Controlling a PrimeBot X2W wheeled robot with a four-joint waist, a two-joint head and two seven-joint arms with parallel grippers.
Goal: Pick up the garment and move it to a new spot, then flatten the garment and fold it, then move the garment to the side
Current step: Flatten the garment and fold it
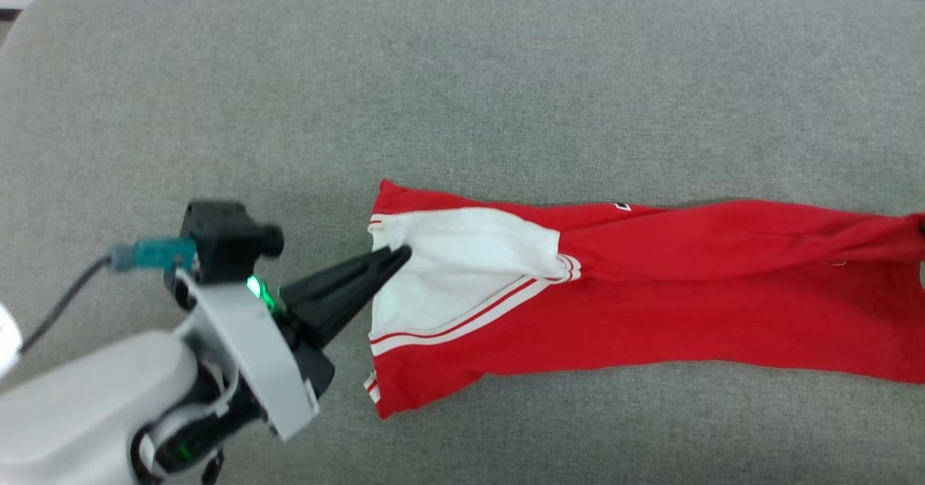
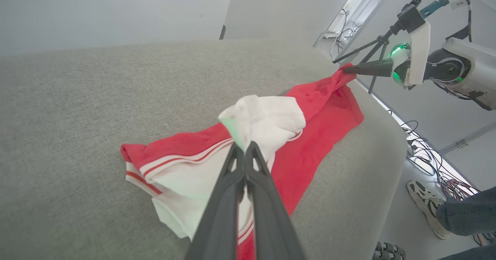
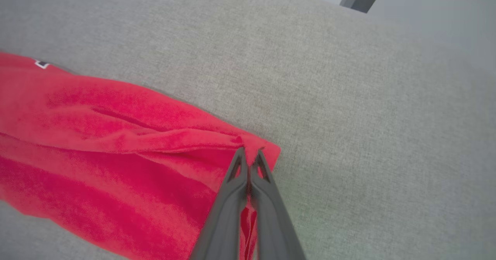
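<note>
The garment (image 1: pixel 650 304), a red jersey with a white sleeve panel (image 1: pixel 462 268) and red-and-white striped trim, lies stretched left to right across the grey cushion (image 1: pixel 462 95). My left gripper (image 1: pixel 403 255) is shut on the white sleeve end; in the left wrist view the white fabric (image 2: pixel 267 120) bunches just past its closed tips (image 2: pixel 245 145). My right gripper (image 3: pixel 250 153) is shut on the red corner of the garment (image 3: pixel 116 151) at the far right end. The left wrist view shows that right gripper (image 2: pixel 347 69) pinching the far red end, held a little above the cushion.
The grey cushion (image 2: pixel 77 109) has open fabric beyond and in front of the garment. Its edge (image 2: pixel 387 143) drops to a floor with cables (image 2: pixel 426 151). A person's shoe (image 2: pixel 424 204) and trouser leg stand on that floor. A tripod (image 2: pixel 372 49) stands beyond.
</note>
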